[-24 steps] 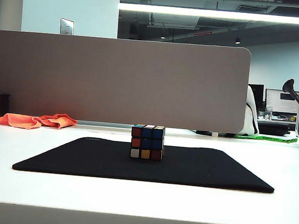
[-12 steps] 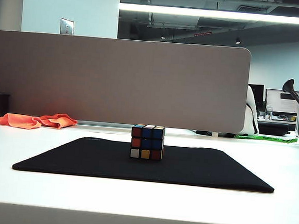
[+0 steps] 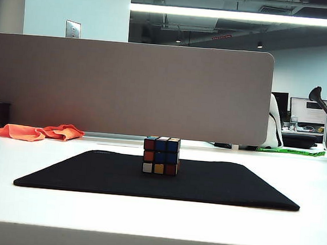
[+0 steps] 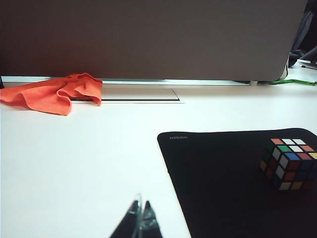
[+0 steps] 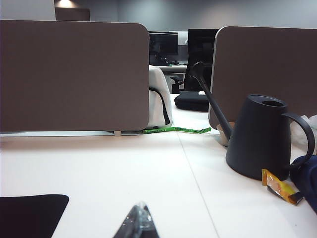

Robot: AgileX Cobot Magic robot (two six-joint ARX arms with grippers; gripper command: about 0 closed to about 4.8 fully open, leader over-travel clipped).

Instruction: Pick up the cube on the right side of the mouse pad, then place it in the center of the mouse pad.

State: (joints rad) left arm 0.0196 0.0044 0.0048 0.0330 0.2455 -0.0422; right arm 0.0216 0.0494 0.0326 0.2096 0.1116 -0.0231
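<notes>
The cube (image 3: 161, 155) stands alone near the middle of the black mouse pad (image 3: 90, 176), toward its far edge. The left wrist view shows the same cube (image 4: 288, 170) on the mouse pad (image 4: 223, 183). My left gripper (image 4: 140, 207) is shut and empty, well above the white table just off the pad's left edge. My right gripper (image 5: 140, 208) is also shut and empty, over bare table beyond the pad's right corner (image 5: 29, 213). Neither arm shows in the exterior view.
An orange-red cloth (image 3: 36, 131) lies at the back left by the grey divider (image 3: 126, 88). A black watering can (image 5: 260, 136) and a small orange wrapper (image 5: 280, 186) sit to the right. A green strap (image 5: 173, 130) lies near the divider gap.
Nothing in the exterior view has moved: the cube rests at the same spot on the mouse pad and no arm appears in any of the three frames.
</notes>
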